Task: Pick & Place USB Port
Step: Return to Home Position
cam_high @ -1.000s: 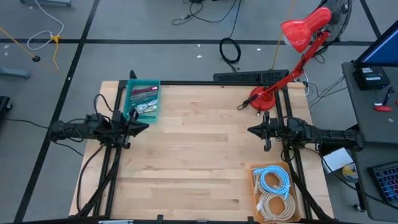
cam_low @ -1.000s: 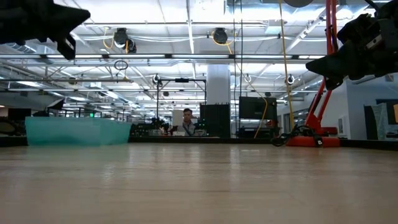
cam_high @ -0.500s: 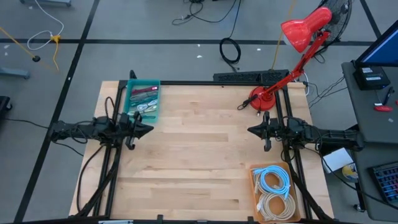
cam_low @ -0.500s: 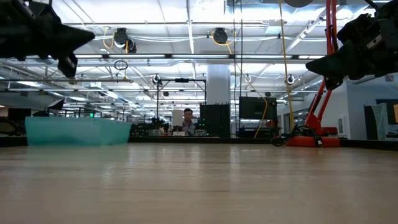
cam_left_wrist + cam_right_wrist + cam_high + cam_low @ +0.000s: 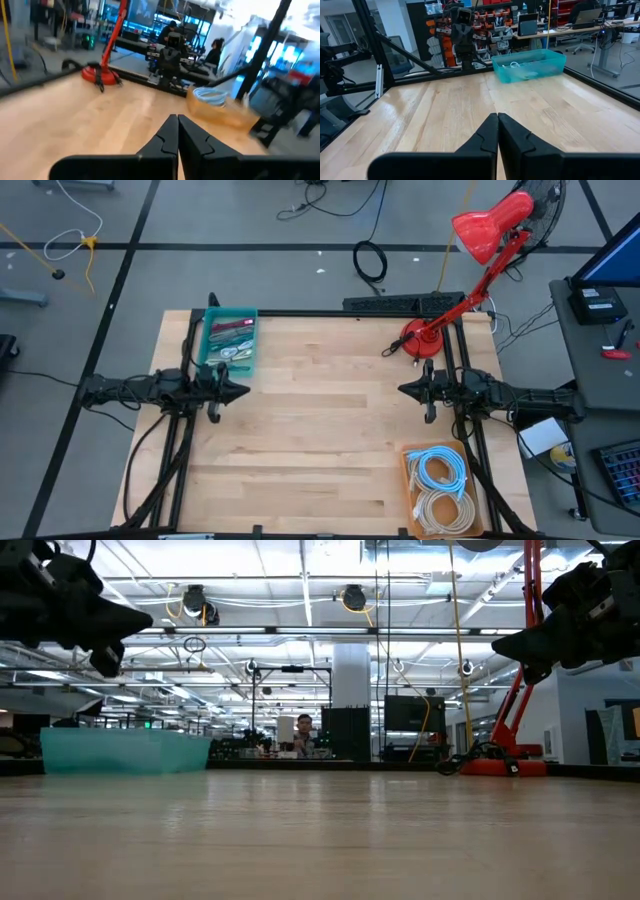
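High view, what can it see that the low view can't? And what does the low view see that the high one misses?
Only the high view shows the orange bin by the right arm, with a blue cable and a white cable coiled inside, plus the floor around the table. Only the low view shows the room behind: the ceiling and a person far away. Both show the blue bin, the red lamp, the wooden table, and the shut left gripper and right gripper, raised above the table.

parts bin (image 5: 230, 312) far-left | cable bin (image 5: 407, 480) near-right | lamp (image 5: 418, 338) far-right | all on table (image 5: 320, 430)
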Controlling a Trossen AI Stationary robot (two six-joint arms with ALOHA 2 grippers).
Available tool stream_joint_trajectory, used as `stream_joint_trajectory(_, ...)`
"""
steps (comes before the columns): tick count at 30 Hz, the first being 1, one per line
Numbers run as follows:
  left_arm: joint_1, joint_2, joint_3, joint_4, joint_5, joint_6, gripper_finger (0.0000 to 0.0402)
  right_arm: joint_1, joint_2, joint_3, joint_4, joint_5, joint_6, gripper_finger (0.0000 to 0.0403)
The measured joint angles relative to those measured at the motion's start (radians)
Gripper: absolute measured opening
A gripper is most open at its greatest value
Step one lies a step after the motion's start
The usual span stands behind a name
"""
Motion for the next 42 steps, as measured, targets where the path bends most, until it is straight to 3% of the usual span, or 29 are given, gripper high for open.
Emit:
stream_joint_trajectory(5, 0.000, 0.000, 0.000, -0.004, 0.006, 0.223, 0.0015, 0.000, 0.000, 0.000, 0.000, 0.000, 0.000, 0.0000)
stream_joint_trajectory(9, 0.000, 0.000, 0.000, -0.005, 0.004, 0.297, 0.0018, 0.000, 0.000, 0.000, 0.000, 0.000, 0.000, 0.0000)
stream_joint_trajectory(19, 0.000, 0.000, -0.002, 0.010, 0.000, 0.188, 0.0019, 0.000, 0.000, 0.000, 0.000, 0.000, 0.000, 0.0000)
stream_joint_trajectory(42, 0.000, 0.000, -0.004, 0.039, 0.000, 0.187, 0.0019, 0.000, 0.000, 0.000, 0.000, 0.000, 0.000, 0.0000)
